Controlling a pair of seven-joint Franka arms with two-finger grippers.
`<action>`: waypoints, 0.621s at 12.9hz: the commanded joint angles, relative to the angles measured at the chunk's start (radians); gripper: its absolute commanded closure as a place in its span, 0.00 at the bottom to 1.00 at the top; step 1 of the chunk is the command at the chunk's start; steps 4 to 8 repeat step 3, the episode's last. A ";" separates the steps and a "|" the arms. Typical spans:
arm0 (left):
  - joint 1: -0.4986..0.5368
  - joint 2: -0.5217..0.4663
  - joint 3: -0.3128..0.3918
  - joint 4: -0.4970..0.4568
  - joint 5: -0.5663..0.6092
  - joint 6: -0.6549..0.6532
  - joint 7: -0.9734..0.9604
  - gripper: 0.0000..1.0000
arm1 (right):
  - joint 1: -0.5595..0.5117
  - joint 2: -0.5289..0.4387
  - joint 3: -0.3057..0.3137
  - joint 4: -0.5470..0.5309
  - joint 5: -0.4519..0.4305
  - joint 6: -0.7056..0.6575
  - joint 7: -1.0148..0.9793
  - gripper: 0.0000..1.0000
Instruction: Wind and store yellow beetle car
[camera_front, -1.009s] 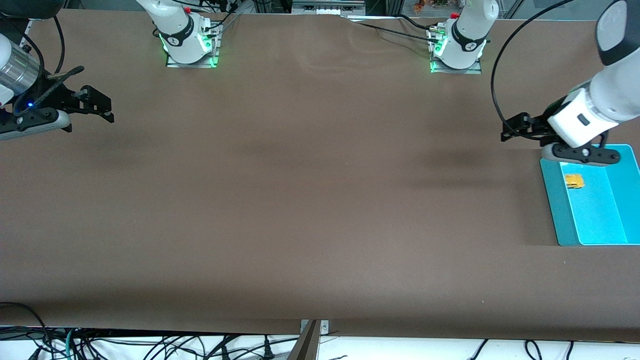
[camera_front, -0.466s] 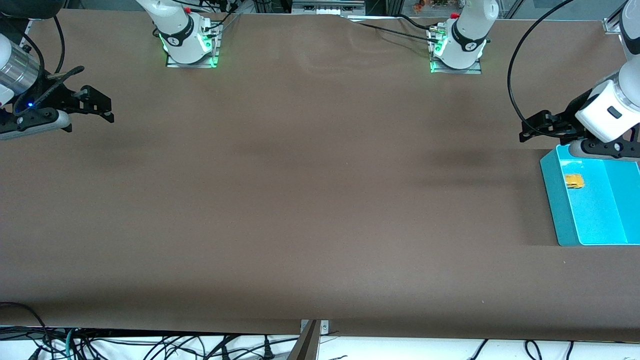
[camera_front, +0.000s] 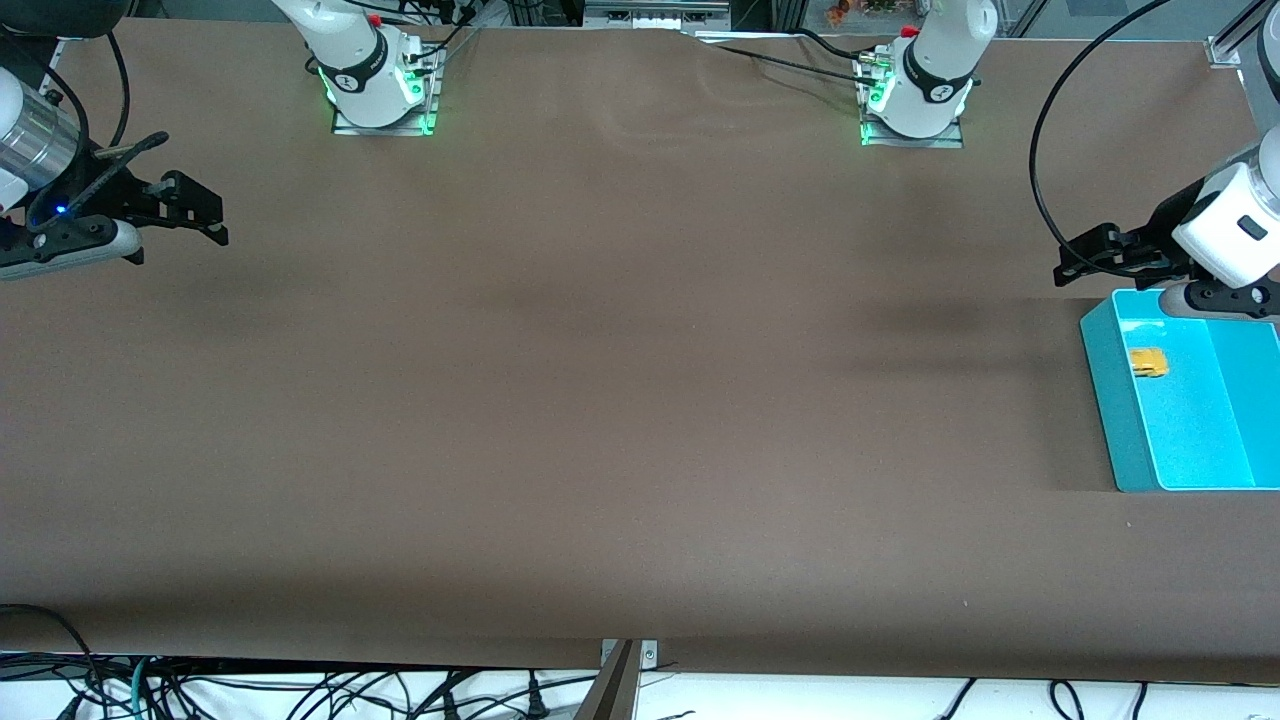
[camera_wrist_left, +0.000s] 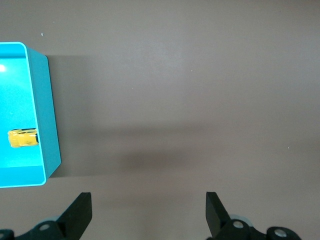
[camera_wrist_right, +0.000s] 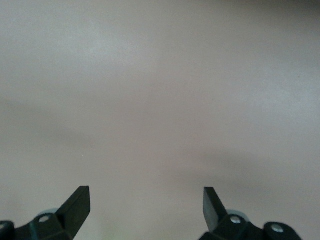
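The yellow beetle car lies inside a teal bin at the left arm's end of the table, close to the bin's wall. My left gripper hangs open over bare table just off the bin's corner, apart from the car, with nothing between its fingers. At the right arm's end of the table, my right gripper waits open and empty over the bare brown surface.
A brown mat covers the whole table. The two arm bases stand along its edge farthest from the front camera. A black cable loops from the left arm above the table.
The left arm has drawn its hand off the bin's rim toward its own end of the table, still open. The car stays in the bin. The right arm is still.
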 joint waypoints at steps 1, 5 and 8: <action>-0.009 0.011 0.006 0.010 0.024 -0.012 0.008 0.00 | 0.007 0.007 -0.005 0.018 -0.011 -0.017 -0.011 0.00; -0.010 0.015 0.004 0.010 0.024 -0.012 0.008 0.00 | 0.007 0.006 -0.005 0.018 -0.011 -0.018 -0.011 0.00; -0.010 0.015 0.004 0.010 0.024 -0.012 0.008 0.00 | 0.007 0.006 -0.005 0.018 -0.011 -0.018 -0.011 0.00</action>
